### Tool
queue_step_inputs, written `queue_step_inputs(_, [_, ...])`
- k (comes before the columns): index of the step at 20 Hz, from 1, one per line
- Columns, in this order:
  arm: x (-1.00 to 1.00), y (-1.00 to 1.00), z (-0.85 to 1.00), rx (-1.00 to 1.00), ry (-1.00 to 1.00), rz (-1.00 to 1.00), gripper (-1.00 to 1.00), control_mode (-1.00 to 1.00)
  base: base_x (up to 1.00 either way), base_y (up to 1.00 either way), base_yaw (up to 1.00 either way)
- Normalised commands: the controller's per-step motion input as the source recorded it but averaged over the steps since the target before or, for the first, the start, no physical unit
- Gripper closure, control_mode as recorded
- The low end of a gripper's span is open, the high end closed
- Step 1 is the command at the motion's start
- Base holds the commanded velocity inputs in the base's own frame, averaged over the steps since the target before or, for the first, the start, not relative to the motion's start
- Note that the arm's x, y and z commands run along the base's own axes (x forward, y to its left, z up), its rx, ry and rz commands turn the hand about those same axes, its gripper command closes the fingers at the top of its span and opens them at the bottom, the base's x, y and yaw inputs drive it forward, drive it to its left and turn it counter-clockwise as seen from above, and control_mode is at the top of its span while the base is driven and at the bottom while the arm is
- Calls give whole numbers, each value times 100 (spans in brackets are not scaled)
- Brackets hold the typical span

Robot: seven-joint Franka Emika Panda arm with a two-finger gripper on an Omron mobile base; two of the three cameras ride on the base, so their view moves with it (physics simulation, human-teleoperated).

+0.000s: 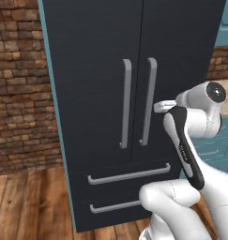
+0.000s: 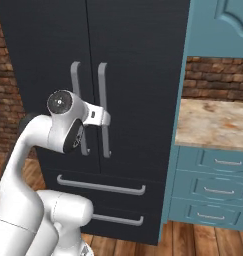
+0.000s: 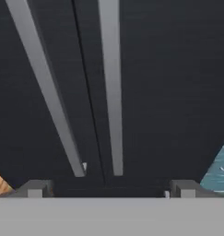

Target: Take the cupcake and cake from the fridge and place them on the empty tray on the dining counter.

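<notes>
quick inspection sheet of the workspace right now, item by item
surface: beige marble countertop right of the fridge, over teal drawers.
job's things: fridge with both doors shut and both lower drawers closed; two grey bar handles side by side at the door seam.
clutter: nothing seen.
grippers: gripper open, jaws wide, facing the door seam near the handles' mid-height, touching nothing.
cables: nothing seen.
surroundings: brick wall, wooden floor, teal upper cabinet.

Dark navy-black fridge (image 1: 96, 93) (grey bar handles (image 1: 126, 103)), red-brown brick wall (image 1: 19, 84), teal cabinets (image 2: 213, 185), beige mottled countertop (image 2: 213, 122)
</notes>
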Motion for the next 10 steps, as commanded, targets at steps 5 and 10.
queue_step_inputs(5, [70,-3,0,3,-22,0,-100,-100,0,0,0])
queue_step_inputs(10, [73,-3,0,3,-12,0,-100,-100,0,0,0])
